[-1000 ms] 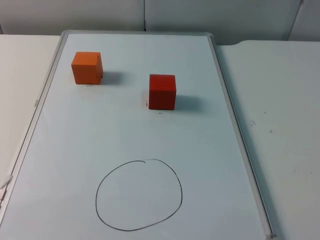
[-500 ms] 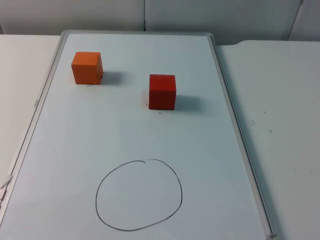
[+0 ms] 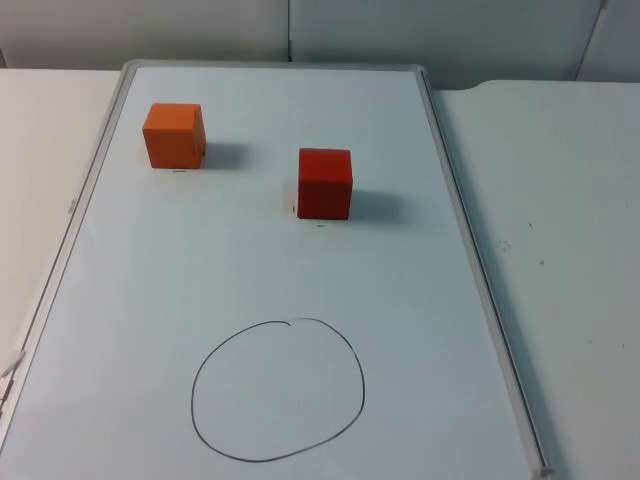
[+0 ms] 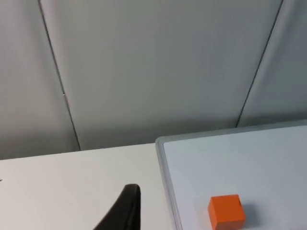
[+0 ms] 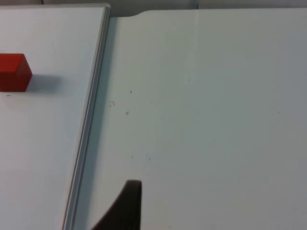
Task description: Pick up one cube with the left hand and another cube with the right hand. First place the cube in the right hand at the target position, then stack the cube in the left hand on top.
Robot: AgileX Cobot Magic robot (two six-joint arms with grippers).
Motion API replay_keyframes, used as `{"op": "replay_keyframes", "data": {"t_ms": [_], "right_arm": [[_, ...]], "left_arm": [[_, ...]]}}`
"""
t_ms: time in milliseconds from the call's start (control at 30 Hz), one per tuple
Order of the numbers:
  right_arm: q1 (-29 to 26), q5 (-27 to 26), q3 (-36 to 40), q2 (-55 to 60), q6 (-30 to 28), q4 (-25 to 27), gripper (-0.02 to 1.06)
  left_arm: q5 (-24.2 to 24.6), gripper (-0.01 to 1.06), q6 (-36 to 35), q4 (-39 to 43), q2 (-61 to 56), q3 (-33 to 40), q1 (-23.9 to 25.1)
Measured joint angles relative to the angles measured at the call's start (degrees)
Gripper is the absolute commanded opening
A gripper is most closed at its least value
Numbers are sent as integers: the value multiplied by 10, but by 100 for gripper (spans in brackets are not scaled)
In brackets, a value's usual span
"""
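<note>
Right wrist view cuts off the red cube (image 5: pixel 13 72); neither tool's opening can be told.

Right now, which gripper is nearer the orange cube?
Left. The left gripper sits off the whiteboard beside the orange cube; the right gripper is over bare table beyond the red cube.

A whiteboard (image 3: pixel 440 180) with a grey frame lay flat on the white table top (image 3: pixel 560 200), its far edge close to the grey partition wall (image 3: pixel 400 30). Small dark specks (image 5: pixel 129 103) marked the table beside the whiteboard's right edge.
</note>
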Motion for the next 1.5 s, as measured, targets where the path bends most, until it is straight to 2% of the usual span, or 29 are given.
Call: {"op": "replay_keyframes", "data": {"t_ms": [100,433,600,667,1000,1133,1367,1500], "right_arm": [[0,0,0,0,0,0,105],[0,0,0,0,0,0,105],[0,0,0,0,0,0,105],[0,0,0,0,0,0,105],[0,0,0,0,1,-1,105],[0,0,0,0,1,-2,105],[0,0,0,0,1,-2,105],[0,0,0,0,1,-2,105]], "left_arm": [[-7,101,5,4,70,-24,-37],[-22,101,-19,18,248,-35,-112],[-58,101,-33,20,314,-35,-149],[-88,101,-51,20,351,-35,-162],[-188,101,-101,45,454,-37,-168],[-190,101,-116,52,492,-65,-168],[-156,101,-128,70,572,-161,-168],[-148,101,-167,110,592,-184,-168]]}}
